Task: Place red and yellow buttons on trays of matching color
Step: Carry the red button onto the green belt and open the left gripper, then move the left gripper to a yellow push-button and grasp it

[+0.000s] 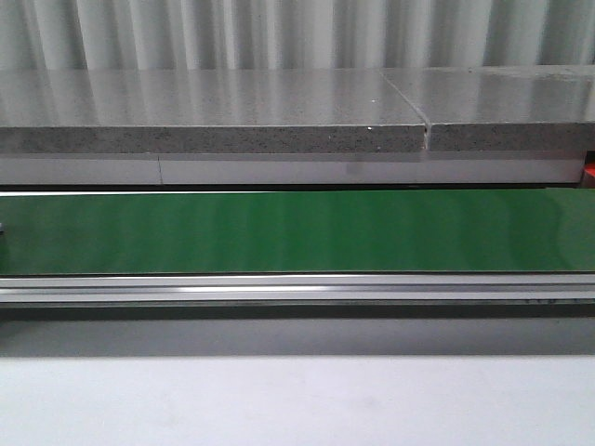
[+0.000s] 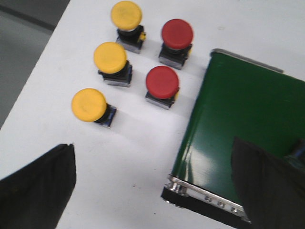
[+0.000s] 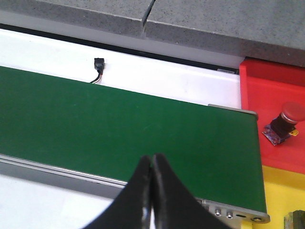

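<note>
your left tool (image 2: 152, 191) hangs with its two dark fingers (image 2: 38, 186) spread wide and nothing between them, over bare white table (image 2: 133, 157) just off the end of the green belt (image 2: 238, 119). beyond that tool you have five buttons standing on the table in two rows: three yellow ones, the nearest yellow button (image 2: 89, 105), the middle yellow button (image 2: 110, 59) and the far yellow button (image 2: 126, 16), then beside them the near red button (image 2: 162, 83) and the far red button (image 2: 177, 36). the red row sits just beside the belt's short end, apart from it; the yellow row lies toward the table's outer edge, with a strip of white left before the drop. your right tool (image 3: 151, 191) has its fingers pressed together, tips touching, holding nothing, and hangs above the near rail of the belt (image 3: 119, 129). past the belt's end you see the red tray (image 3: 267, 90), with one red button (image 3: 285, 121) lying tilted in it near the belt-side wall, and the yellow tray (image 3: 281, 195) next to it, the two meeting edge to edge. in the front view the belt (image 1: 297, 230) runs across the full width, bare but for a sliver of something at the left edge, a grey stone ledge (image 1: 214, 125) behind it, and neither tool shows there.
</note>
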Controlling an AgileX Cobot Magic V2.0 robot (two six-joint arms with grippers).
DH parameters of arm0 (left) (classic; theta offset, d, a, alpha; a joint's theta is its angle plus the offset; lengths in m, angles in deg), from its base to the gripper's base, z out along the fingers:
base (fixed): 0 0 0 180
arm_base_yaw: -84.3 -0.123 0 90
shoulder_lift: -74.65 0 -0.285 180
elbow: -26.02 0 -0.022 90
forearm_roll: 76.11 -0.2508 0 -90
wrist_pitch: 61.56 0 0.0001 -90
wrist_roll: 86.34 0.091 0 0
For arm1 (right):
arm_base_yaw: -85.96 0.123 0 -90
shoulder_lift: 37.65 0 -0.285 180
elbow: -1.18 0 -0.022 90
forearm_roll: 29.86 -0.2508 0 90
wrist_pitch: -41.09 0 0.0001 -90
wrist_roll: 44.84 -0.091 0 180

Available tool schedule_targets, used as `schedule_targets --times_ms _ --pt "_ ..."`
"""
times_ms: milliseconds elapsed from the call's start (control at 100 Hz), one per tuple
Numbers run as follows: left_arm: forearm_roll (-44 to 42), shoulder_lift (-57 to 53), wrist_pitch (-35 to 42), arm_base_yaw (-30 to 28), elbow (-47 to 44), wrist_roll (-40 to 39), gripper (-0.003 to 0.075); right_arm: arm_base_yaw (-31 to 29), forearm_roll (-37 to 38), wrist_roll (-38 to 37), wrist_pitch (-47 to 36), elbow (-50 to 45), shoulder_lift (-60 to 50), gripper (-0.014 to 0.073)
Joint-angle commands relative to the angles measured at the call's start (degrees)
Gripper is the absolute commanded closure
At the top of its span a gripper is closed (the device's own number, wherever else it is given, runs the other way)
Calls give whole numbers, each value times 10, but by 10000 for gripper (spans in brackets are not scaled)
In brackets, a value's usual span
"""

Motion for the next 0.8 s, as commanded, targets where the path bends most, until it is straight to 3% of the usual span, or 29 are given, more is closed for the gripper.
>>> schedule_targets --times_ms 0,440,790 --pt "0 17 23 -25 15 -10 101 0 -1 3 -39 15 -1 661" --pt "0 154 66 -86 15 -24 101 0 -1 3 -39 15 -1 661" --pt "0 241 79 -95 60 -24 101 0 -1 3 -39 15 -1 661"
